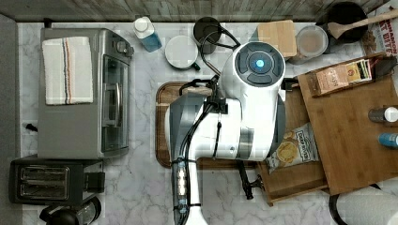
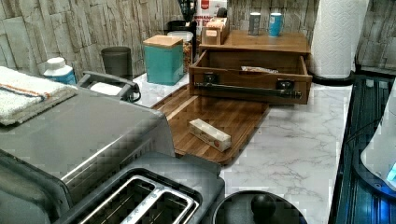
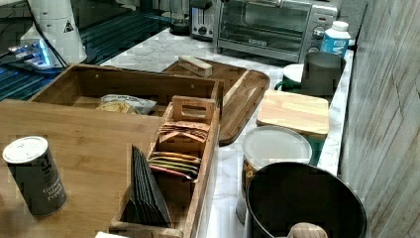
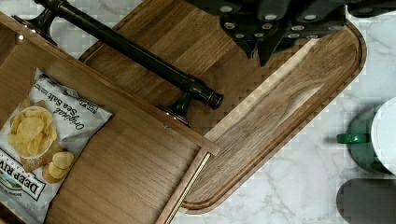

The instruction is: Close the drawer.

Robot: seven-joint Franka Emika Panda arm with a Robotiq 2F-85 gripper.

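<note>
Open bamboo drawer, black bar handle

- Drawer: in the top view, partly covered by the white arm; its far part runs under the wooden slab.
- Walnut tray: right half hidden beneath the arm in the top view.
- Chip bag: cut by the wrist view's edge.
- Gripper: fingers cropped, state unreadable.
- Paper towel roll: top cut off in the left view.
</note>
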